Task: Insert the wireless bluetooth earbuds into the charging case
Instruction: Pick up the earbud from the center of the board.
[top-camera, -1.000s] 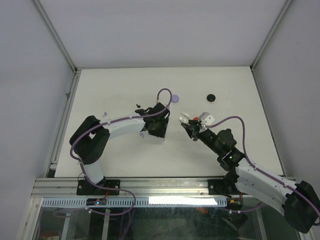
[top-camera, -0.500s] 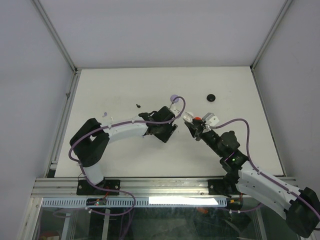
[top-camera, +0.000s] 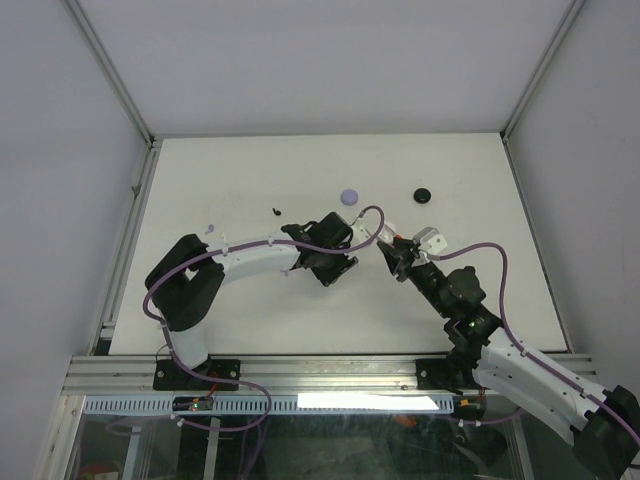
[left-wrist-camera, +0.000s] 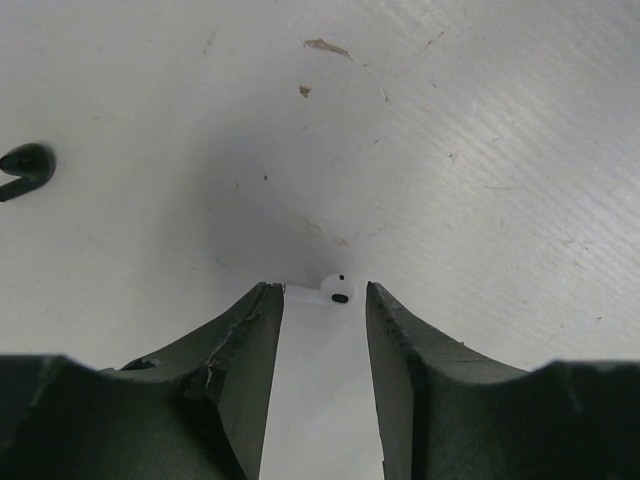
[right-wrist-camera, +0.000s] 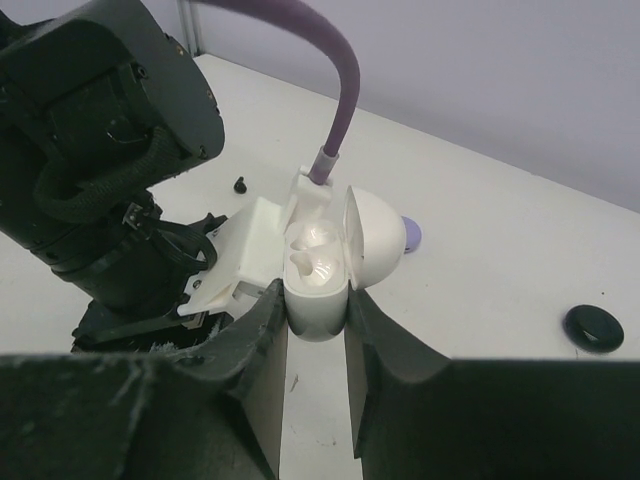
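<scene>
Fingers (left-wrist-camera: 245, 345) of the left gripper (left-wrist-camera: 321, 292) stand open either side of a white bud (left-wrist-camera: 336, 291) lying crosswise, stem toward the left finger, on the table (left-wrist-camera: 480, 150). Right gripper (right-wrist-camera: 313, 305) clamps the open case (right-wrist-camera: 318, 285) upright, lid (right-wrist-camera: 375, 235) swung back, mouth turned toward the left arm, which hangs just beside it. On this showing, the bud must cross that short gap and go in stem-down. Left wrist view shows no case; from above the bud is hidden, and whether one well is already filled is unclear.
</scene>
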